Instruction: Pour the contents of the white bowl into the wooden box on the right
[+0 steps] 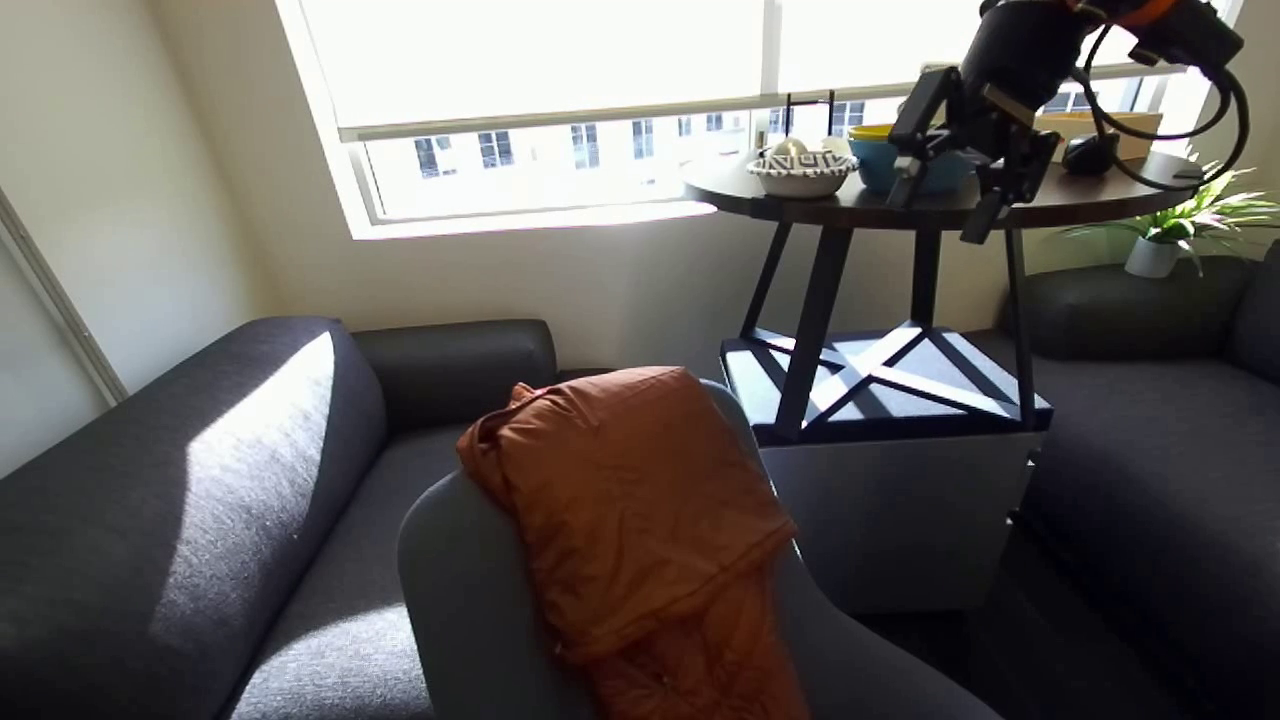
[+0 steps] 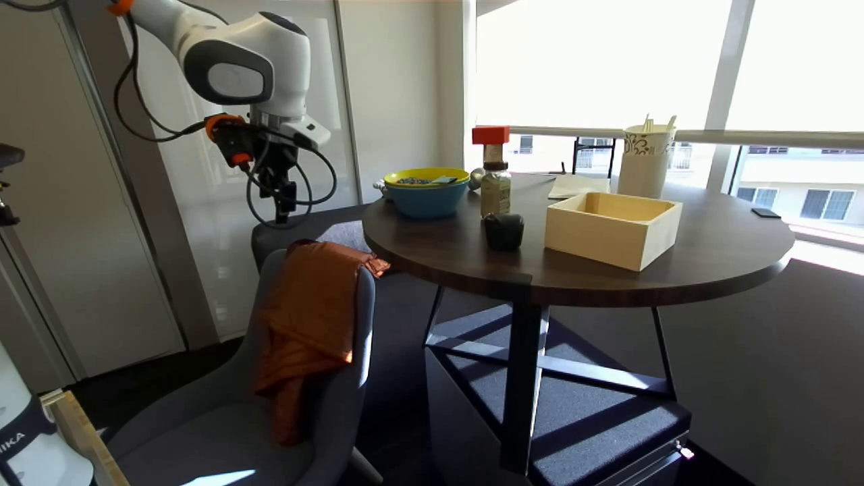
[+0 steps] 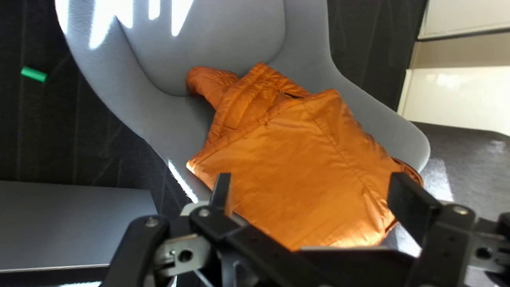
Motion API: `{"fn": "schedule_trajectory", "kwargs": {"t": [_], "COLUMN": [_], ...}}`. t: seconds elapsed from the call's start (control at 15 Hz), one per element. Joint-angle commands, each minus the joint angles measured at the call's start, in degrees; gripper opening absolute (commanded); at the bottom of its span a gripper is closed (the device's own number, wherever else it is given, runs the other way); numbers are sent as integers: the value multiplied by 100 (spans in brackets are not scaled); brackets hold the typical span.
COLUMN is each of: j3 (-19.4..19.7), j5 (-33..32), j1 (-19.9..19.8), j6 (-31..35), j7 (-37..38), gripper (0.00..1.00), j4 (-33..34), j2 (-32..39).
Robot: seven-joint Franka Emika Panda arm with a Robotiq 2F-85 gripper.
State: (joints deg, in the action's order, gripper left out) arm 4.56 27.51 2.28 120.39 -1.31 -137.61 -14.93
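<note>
One wooden box [image 2: 594, 235] stands apart from a yellow bowl [image 2: 426, 173] holding bits [image 2: 413, 181], claw [image 3: 310, 191] spread

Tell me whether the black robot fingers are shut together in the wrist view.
No, the black fingers stand wide apart, with the shiny orange fabric garment visible between them.

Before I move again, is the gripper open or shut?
Open: in the wrist view, the gripper has its fingers wide apart, with the orange jacket on the chair showing between them.
</note>
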Motion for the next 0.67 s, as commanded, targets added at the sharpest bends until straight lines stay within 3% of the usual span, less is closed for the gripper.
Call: {"fn": "schedule_trajectory", "kwargs": {"t": [0.0,0.33,0.6], "j3": [-38,-49,-64], "j5": [577,1083,1364], "j1": [-99,-284,-464], "j6": [36,450,1147], "j7": [706,1590,2155], "gripper": [100,100,100], "j4": [356,451,369], "j2": [76,18,-2]}}
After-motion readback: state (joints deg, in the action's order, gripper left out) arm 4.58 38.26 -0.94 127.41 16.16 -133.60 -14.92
